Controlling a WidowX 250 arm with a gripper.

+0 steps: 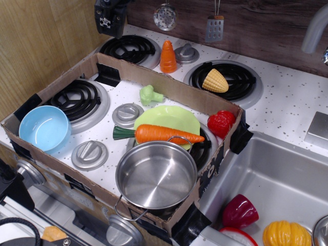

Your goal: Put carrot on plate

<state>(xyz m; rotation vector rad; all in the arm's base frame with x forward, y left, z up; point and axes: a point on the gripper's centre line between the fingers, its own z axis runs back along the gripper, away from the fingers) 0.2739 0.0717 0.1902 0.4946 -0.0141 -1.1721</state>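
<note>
Inside the cardboard frame (169, 84) on the toy stovetop, we count one carrot (159, 134), lying across the near edge of one lime-green plate (171, 117), its orange body resting on the plate and its dark green stem end projecting past the rim to the left. Touching the carrot on the near side, we find one steel pot (156, 175), empty, with its handle loop arching over the carrot's tip. We also count one light blue bowl (44, 127) at the left corner of the frame, one small green broccoli piece (150, 95) behind the plate, and one red vegetable (221, 123) just right of the plate. Beyond the frame's back wall we see one stubby orange cone (167, 57) standing upright and one corn piece (215, 81) on the rear right burner. The gripper (109, 16) sits at the top left edge of the view, well apart from the carrot; only part of its dark body shows, so we cannot tell how its jaws stand.
</note>
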